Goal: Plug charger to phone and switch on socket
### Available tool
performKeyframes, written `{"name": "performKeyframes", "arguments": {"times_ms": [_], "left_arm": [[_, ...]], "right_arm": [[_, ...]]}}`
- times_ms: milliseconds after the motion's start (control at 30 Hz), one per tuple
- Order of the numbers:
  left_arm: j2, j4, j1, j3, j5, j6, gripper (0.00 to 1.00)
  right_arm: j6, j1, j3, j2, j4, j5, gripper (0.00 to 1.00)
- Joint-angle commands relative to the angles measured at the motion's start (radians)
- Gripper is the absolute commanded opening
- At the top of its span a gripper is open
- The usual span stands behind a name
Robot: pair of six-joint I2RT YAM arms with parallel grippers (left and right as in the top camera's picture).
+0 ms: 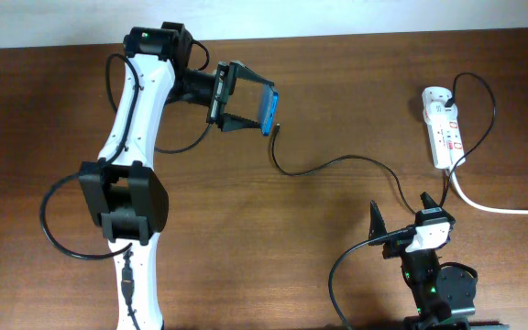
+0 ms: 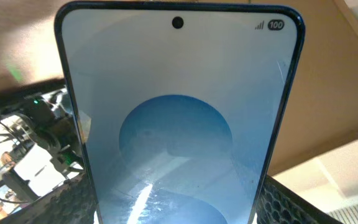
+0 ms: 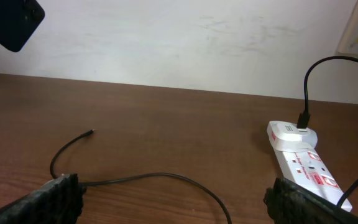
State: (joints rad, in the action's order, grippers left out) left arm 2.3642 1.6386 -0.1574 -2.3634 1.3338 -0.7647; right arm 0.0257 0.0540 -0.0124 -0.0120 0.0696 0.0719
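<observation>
Phone [image 1: 270,106]: clamped edgewise between fingers of left gripper [image 1: 264,110], screen lit blue and filling left wrist view; textured pads [image 2: 303,202] visible at both long edges.

Charger [image 1: 337,161]: slack on table [image 1: 356,64]. Connector tip [image 1: 278,129] just beyond left fingertips, beside phone's lower corner; contact not resolvable. Black plug [image 3: 303,118] seated in far end of socket [image 1: 442,133].

Right gripper [image 1: 400,203]: fingers spread wide, nothing between them. From right wrist: cable crossing table ahead of gap between fingers, tip lying beyond left-hand finger [image 3: 58,198]; socket ahead of right-hand finger, near, not touching. Thin black cord [image 1: 507,210] trailing off outside right-hand finger. Switch state not legible.
</observation>
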Motion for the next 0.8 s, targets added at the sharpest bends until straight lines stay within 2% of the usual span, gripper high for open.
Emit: {"name": "performKeyframes", "arguments": {"times_ms": [0,200,233,267,467,533,667,767], "left_arm": [[-0.008,0.005,0.01,-0.026,0.094,-0.009,0.0],[-0.008,0.005,0.011,-0.026,0.057,-0.009,0.0],[-0.008,0.005,0.011,-0.026,0.057,-0.009,0.0],[-0.008,0.005,0.011,-0.026,0.057,-0.009,0.0],[-0.008,0.005,0.011,-0.026,0.057,-0.01,0.0],[-0.008,0.005,0.011,-0.026,0.057,-0.009,0.0],[-0.008,0.005,0.011,-0.026,0.057,-0.009,0.0],[-0.008,0.005,0.011,-0.026,0.055,-0.01,0.0]], "right_arm": [[-0.007,0.006,0.007,0.006,0.001,0.01,0.98],[-0.008,0.006,0.007,0.007,0.001,0.006,0.99],[-0.061,0.005,0.007,0.007,0.001,-0.014,0.98],[-0.14,0.005,0.006,0.007,0.001,-0.037,0.98],[-0.912,0.005,0.006,0.006,-0.002,-0.069,0.98],[-1.056,0.005,0.006,0.007,0.0,-0.04,0.98],[-1.078,0.005,-0.005,-0.002,0.007,0.088,0.98],[-1.051,0.005,-0.048,-0.042,0.043,0.104,0.98]]}}
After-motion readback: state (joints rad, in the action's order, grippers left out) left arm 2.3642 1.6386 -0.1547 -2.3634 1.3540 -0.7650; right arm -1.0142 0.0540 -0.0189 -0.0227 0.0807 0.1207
